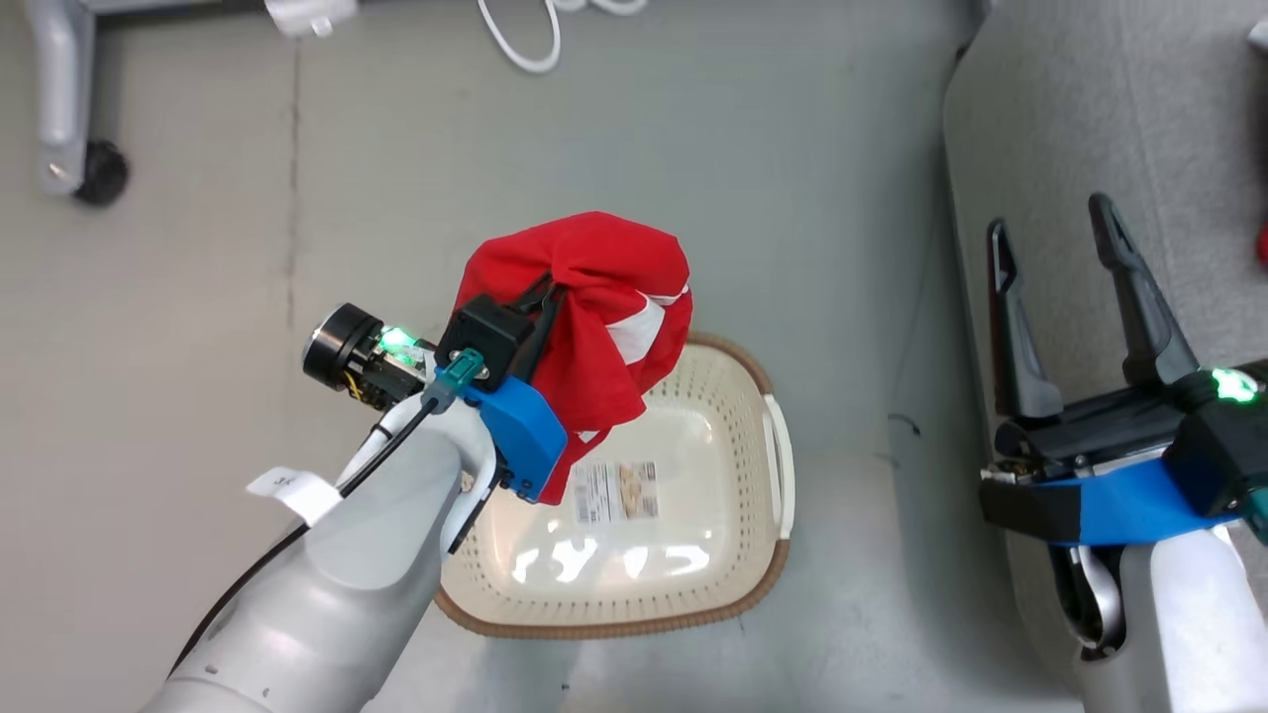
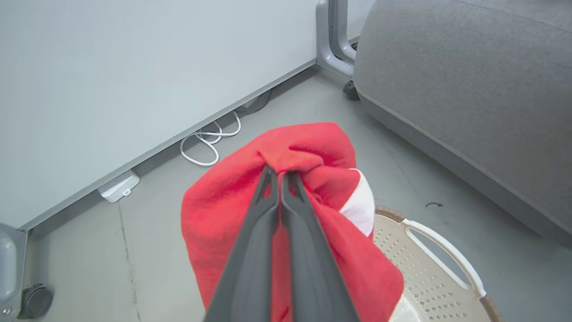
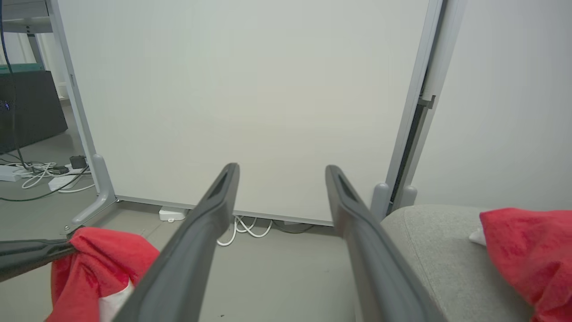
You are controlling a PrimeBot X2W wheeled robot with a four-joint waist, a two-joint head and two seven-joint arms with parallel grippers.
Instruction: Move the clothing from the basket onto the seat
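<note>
Head view: clothing (image 1: pixel 594 287) held over basket (image 1: pixel 614 626) rim; seat (image 1: pixel 1090 119) rt.

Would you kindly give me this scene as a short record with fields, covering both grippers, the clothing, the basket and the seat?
Left gripper: jaws shut on a red garment, lifted clear of the basket
Right gripper: jaws open, holding nothing, over the seat
Basket: on the floor, no clothing inside, label on its bottom showing
Second red garment: lying on the seat
Remaining: held garment not yet on the seat
</note>
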